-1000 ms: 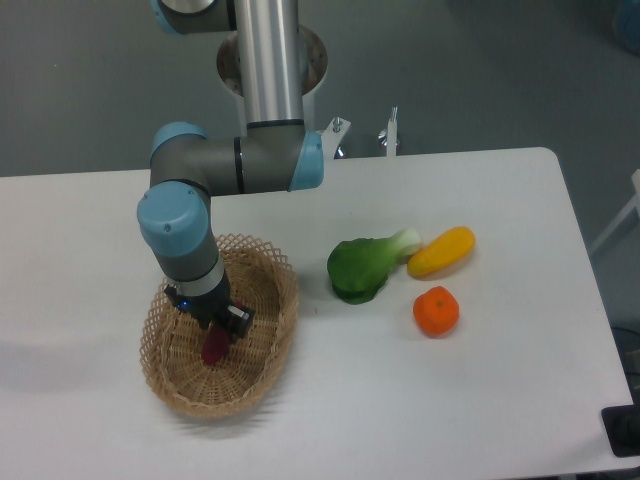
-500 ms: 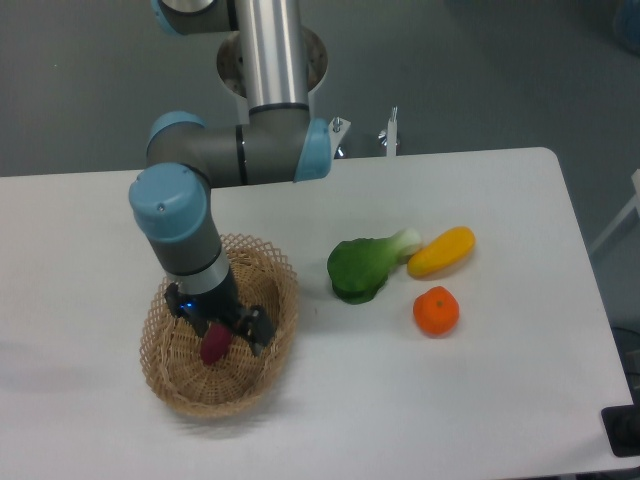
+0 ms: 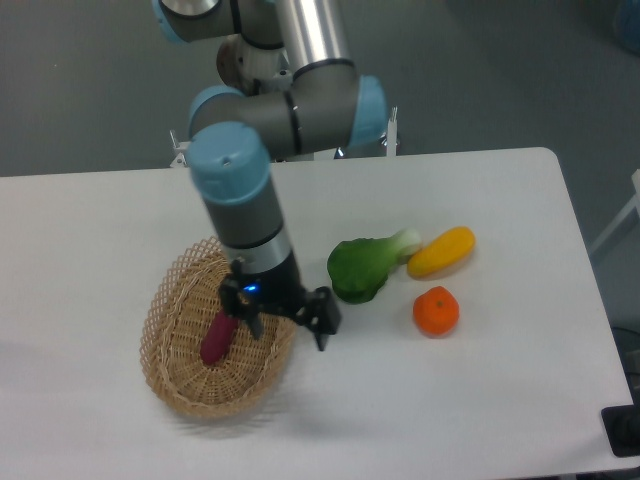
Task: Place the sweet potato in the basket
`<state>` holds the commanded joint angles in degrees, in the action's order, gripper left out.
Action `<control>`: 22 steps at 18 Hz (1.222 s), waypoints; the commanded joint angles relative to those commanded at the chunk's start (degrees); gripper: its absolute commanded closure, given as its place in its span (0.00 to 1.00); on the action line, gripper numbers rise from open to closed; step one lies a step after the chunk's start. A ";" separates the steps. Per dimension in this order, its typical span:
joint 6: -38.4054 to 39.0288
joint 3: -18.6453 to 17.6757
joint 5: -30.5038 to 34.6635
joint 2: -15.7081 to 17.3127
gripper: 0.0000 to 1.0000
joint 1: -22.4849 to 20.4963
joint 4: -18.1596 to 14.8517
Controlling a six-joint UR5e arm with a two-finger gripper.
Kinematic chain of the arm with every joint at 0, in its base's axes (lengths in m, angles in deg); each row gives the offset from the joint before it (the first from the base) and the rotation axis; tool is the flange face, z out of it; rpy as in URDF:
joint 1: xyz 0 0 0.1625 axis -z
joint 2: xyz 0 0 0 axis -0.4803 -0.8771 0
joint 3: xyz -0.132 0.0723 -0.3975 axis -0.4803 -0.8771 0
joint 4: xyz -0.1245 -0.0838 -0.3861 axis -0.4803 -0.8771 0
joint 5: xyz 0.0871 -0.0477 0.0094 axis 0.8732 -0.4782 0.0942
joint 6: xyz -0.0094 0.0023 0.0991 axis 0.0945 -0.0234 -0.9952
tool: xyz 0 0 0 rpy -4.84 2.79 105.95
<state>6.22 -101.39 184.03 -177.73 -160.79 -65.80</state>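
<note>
1. Gripper [image 3: 285, 322] is being held with its fingers spread wide, nothing being gripped between them; one finger [image 3: 247, 320] is seen over the basket's right side, the other [image 3: 324, 315] out past the rim over the table [image 3: 480, 400].
2. Sweet potato [image 3: 218, 339] is lying inside the basket [image 3: 172, 385], near the middle, tilted with its upper end toward the gripper. That upper end is well below the inner finger; no contact is being made.
3. Basket is sitting on the left part of the table, with the arm [image 3: 245, 200] standing over its upper right edge.
4. Green vegetable [image 3: 362, 266] is lying just right of the gripper, its pale stalk pointing up and right.
5. Yellow squash [image 3: 441, 251] is lying just beside that stalk, on its right.
6. Orange [image 3: 436, 311] is sitting below the squash, apart from both.
</note>
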 joint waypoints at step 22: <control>-27.07 -2.11 -4.40 8.26 0.00 -16.01 -12.22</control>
<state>-20.86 -103.50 179.63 -169.47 -176.80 -78.02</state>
